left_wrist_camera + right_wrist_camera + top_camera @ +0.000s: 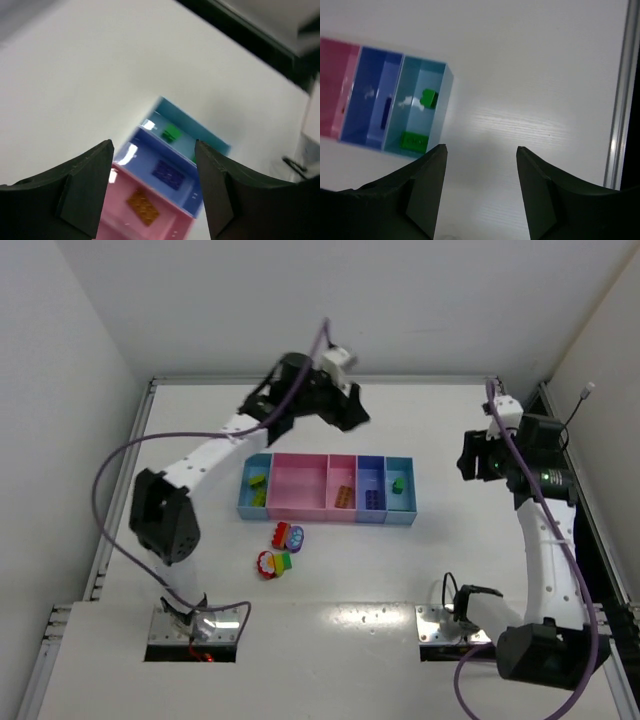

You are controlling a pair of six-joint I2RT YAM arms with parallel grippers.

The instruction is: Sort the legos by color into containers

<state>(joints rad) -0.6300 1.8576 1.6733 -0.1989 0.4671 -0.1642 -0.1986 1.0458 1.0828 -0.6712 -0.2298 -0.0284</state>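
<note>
Two arms work over the white table (450,570). The left arm (200,465) reaches far forward, and the left gripper (348,412) hangs raised beyond the far side of the row of bins (330,514), fingers apart and empty. The right arm (548,540) stands upright with the right gripper (470,462) likewise spread, holding nothing, well apart from the row. Loose legos (281,549) cluster just in front of the bins, their colours easy to separate. Blur softens the left wrist view, where the fingers (87,190) cut off the pink bins.

No readable text or markings anywhere.
</note>
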